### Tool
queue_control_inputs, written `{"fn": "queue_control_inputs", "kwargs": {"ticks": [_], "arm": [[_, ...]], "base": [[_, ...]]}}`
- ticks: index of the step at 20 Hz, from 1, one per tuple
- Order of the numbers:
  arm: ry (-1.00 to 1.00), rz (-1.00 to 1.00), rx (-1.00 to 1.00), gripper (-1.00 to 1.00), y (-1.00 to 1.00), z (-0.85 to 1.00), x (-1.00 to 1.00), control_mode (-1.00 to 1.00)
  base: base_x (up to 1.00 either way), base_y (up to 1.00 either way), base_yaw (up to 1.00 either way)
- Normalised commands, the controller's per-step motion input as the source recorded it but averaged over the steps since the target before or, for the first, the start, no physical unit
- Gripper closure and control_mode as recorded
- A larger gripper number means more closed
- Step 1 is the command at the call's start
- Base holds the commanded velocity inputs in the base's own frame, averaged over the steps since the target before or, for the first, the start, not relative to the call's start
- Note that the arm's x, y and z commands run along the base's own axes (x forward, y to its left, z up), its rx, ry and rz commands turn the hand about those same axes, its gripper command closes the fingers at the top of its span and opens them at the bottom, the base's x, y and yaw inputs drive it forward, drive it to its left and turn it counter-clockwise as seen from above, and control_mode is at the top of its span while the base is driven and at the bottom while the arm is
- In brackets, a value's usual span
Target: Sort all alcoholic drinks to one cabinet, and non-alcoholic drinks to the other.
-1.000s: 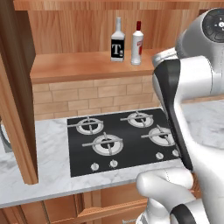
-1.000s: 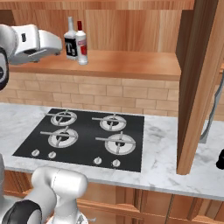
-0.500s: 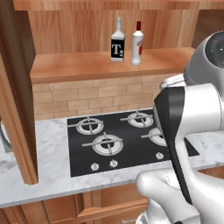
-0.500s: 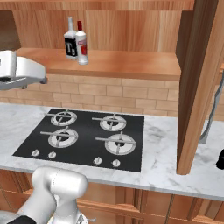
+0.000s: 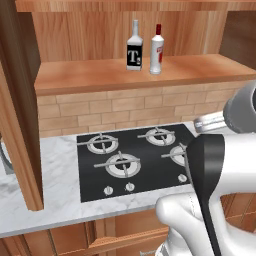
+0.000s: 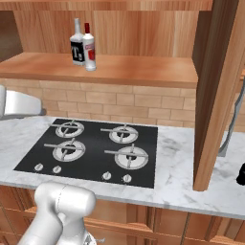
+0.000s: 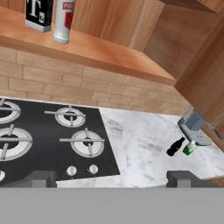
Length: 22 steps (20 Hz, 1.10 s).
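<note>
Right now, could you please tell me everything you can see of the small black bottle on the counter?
The small black bottle is dark all over and cola-shaped, with a narrow neck. In the hand view it stands upright on the white marble counter, right of the hob, close beside a green-and-white carton. Whether they touch is unclear.

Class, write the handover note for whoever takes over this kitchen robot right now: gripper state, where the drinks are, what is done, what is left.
Gripper: open, holding nothing, above the counter.
Done: T bottle and red-capped white bottle stand side by side on the open cabinet's shelf above the hob.
Left: small black bottle and green carton wait on the counter, right of the hob; both go to the other cabinet.
</note>
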Motion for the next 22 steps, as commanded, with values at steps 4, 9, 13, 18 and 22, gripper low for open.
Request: {"fn": "queue_control_inputs", "kwargs": {"ticks": [4,9,13,18,22], "arm": [[0.00,0.00,0.00,-1.00,0.00,0.00,0.00,-1.00],[-0.02,-0.01,0.00,-1.00,0.00,-0.04,-0.26,1.00],[0.00,0.00,0.00,-1.00,0.00,0.00,0.00,1.00],[0.00,0.00,0.00,-1.00,0.00,0.00,0.00,1.00],[0.00,0.00,0.00,-1.00,0.00,0.00,0.00,1.00]], "base": [[0.00,0.00,0.00],[-0.11,0.00,-0.01],[-0.23,0.01,-0.04],[-0.53,-0.03,-0.04],[-0.77,-0.20,-0.11]]}}
